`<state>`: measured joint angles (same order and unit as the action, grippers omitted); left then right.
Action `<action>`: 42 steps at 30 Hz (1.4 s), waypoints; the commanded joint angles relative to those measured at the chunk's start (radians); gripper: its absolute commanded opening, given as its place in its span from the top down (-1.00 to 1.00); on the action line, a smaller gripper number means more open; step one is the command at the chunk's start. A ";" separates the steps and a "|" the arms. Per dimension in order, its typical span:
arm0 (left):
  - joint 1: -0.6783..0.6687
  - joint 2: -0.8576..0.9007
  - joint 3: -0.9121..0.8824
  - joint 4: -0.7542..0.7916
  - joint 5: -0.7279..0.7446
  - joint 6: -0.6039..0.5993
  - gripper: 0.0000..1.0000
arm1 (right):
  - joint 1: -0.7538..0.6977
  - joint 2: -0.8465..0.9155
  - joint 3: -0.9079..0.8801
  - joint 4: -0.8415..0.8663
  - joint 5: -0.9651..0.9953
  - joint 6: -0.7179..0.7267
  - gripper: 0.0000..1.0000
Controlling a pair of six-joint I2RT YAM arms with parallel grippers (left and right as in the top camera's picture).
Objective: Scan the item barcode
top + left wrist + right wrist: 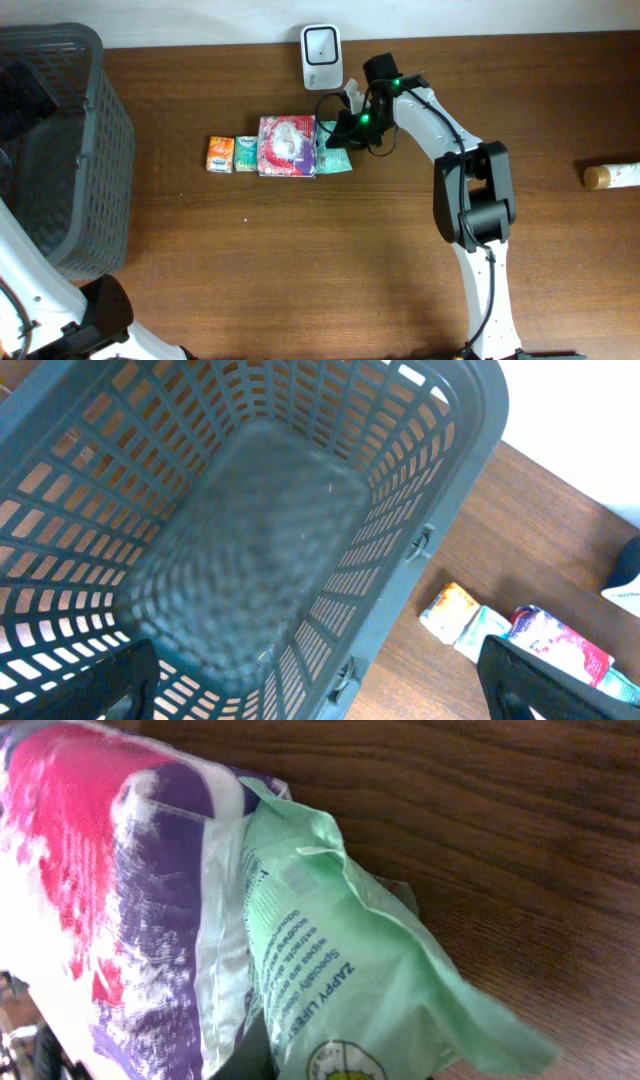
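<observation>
The step in hand is the pick-up: the item has to be taken off the bench [300, 260] before its code can go to the scanner [320, 55]. The right end effector [345, 128] sits low at the right end of the row of packets, over the green packet [336, 163]. Its jaws are pressed together, and judging by how the packet runs right down to the bottom edge of the right wrist view, they are pinching that packet's near edge – though the fingers themselves are not visible there. The left end effector [320, 660] is spread wide and holds nothing, hanging over the grey basket [100, 150] at the far left.

The green packet lies on the bench, touching the larger pink and purple packet [287, 146] and partly tucked against its side; an orange packet [220, 154] ends the row on the left. The scanner stands just behind the row, near the grip.

Next, I judge, comes a lift clear of the neighbour, then a turn so the coded face meets the scanner window – a thin edge grip may let the packet droop or swing.

The packet is a soft, crinkled pale-green pouch with dark blue print and a round emblem near one end. I cannot make out a barcode for certain.
</observation>
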<state>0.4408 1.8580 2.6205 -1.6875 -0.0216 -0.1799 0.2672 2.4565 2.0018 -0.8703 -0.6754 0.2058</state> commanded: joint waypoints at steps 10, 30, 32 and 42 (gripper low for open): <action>0.003 0.001 -0.002 0.000 0.003 -0.006 -0.98 | -0.108 -0.209 0.092 -0.031 -0.328 -0.092 0.92; 0.003 0.001 -0.002 0.000 0.003 -0.006 -0.99 | -0.019 -0.279 0.092 -0.217 -0.346 -0.231 0.92; 0.003 0.001 -0.002 0.000 0.003 -0.006 -0.98 | -0.019 -0.279 0.092 -0.300 -0.346 -0.231 0.92; 0.003 0.001 -0.002 0.000 0.003 -0.006 -0.98 | -0.003 -0.306 0.092 -0.443 -0.334 -0.386 0.92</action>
<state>0.4408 1.8580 2.6205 -1.6875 -0.0216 -0.1799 0.2508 2.2036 2.0796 -1.2819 -0.9928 -0.0788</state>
